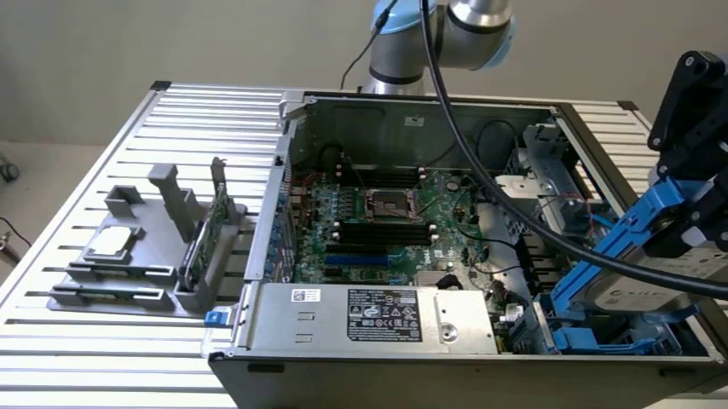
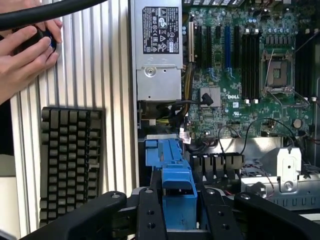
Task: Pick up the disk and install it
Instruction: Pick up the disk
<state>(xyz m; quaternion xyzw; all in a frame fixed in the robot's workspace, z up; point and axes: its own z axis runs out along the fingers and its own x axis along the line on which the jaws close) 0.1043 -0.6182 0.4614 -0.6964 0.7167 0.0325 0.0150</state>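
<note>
**Black pincer clamped on blue-railed silver-grey metal disk: install step**

Disk hangs tilted above blue plastic drive bay at open grey computer case's corner, not seated. Seating likely needs rails squared to bay.

The disk is shiny grey metal with smooth bright blue plastic rails. The gripper looks black and matt. The table is pale ribbed metal. The case is dull grey metal. The keyboard has matt black plastic keys.
</note>
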